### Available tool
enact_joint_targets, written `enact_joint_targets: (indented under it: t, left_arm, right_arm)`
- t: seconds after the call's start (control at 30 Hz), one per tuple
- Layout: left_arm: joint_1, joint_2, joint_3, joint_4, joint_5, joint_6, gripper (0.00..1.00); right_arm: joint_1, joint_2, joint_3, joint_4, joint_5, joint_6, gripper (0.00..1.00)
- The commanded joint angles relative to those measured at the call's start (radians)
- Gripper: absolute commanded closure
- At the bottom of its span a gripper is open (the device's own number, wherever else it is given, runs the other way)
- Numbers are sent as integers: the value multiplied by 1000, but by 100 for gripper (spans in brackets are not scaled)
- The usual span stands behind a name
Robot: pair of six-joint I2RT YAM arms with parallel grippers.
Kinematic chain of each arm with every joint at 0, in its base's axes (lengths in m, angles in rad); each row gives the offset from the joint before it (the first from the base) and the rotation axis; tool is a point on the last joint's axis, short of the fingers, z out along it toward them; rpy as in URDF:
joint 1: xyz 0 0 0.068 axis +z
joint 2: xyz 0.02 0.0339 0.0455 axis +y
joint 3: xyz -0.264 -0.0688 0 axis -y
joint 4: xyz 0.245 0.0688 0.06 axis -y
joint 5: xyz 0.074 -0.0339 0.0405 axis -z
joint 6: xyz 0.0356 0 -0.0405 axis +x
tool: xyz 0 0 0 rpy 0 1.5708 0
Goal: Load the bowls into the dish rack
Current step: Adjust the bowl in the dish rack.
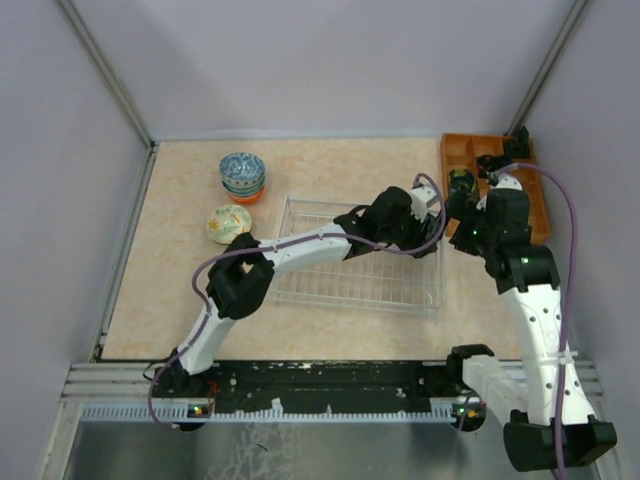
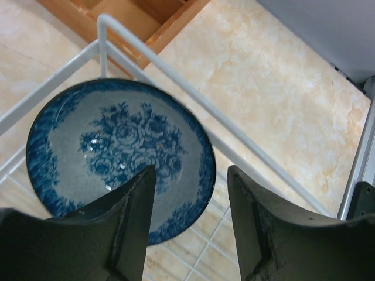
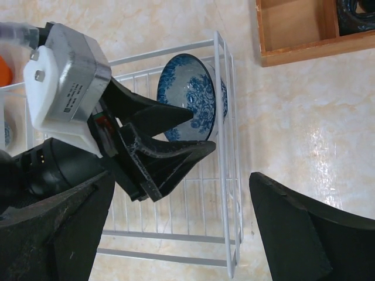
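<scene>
A blue floral bowl (image 2: 117, 146) rests in the far right corner of the wire dish rack (image 2: 176, 76), tilted against its side wall (image 3: 225, 175). My left gripper (image 2: 190, 172) is open over it, one finger above the bowl's inside and the other outside the rim with a gap. Seen from the right wrist, the same bowl (image 3: 193, 88) lies just beyond the left gripper (image 3: 202, 126). My right gripper (image 3: 181, 175) hangs wide open and empty above the rack's right edge. A stack of bowls (image 1: 242, 175) and a single green-patterned bowl (image 1: 228, 223) stand left of the dish rack (image 1: 330, 285).
An orange wooden compartment tray (image 1: 495, 180) sits at the back right, close to the rack corner, with a black item (image 3: 357, 12) in one compartment. Both arms crowd the space between the rack and the tray. Grey walls enclose the table.
</scene>
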Motion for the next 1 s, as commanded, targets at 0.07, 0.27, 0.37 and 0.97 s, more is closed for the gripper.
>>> enact_joint_targets:
  t: [0.07,0.27,0.37,0.97]
  left_arm:
    - [-8,65,96,0,38,31,43]
    - [-7,99,127,-15,-4,37,52]
    - [-8,108,127,-14,-29,36,61]
    - [14,-112,-127,276,-2,-58,100]
  right_arm:
    - [-10,-49,67,2,-16,1,1]
    - [-10,-52,49,17,-20,7,2]
    - [-10,-53,44,21,-22,6,2]
    - [-10,-31,35,46,-10,9,2]
